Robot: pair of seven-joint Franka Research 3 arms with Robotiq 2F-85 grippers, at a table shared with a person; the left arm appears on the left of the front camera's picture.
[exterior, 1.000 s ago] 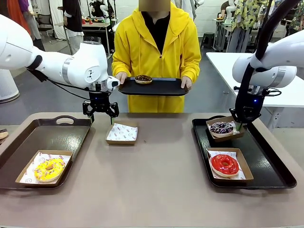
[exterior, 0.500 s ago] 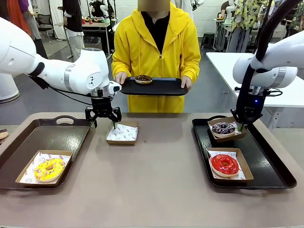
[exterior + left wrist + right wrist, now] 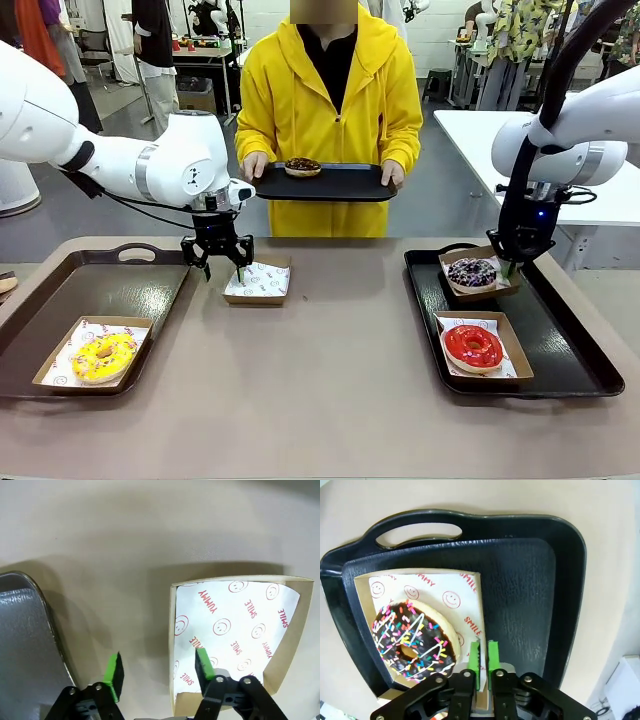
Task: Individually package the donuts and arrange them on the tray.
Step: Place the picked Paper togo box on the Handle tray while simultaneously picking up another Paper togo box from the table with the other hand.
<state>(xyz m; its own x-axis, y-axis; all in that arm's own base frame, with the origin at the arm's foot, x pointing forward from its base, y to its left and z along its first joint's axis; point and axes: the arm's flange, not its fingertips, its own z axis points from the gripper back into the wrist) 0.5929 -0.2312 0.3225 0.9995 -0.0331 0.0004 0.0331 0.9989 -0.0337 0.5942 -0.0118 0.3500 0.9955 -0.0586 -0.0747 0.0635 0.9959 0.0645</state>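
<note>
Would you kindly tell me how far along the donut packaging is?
Done: yellow donut, red donut and dark sprinkled donut sit boxed on trays. In hand: the open left gripper straddles the empty box's wall; the right gripper pinches the sprinkled donut's box. Left: the unboxed chocolate donut.

this looks like a robotics lab or test hall set up in a large open room. two white robot arms (image 3: 150, 160) stand at a brown table (image 3: 330, 380) laid out with black trays (image 3: 575, 350) and cardboard boxes (image 3: 256, 281) of donuts, and a person in a yellow hooded jacket (image 3: 330, 110) stands across it holding another tray (image 3: 325, 185). cables run along the arms. behind are a grey floor, a white table (image 3: 480, 135) to one side, a cluttered bench (image 3: 195, 45) far back, and other people standing around, more like a shared work floor than a shop or kitchen.
</note>
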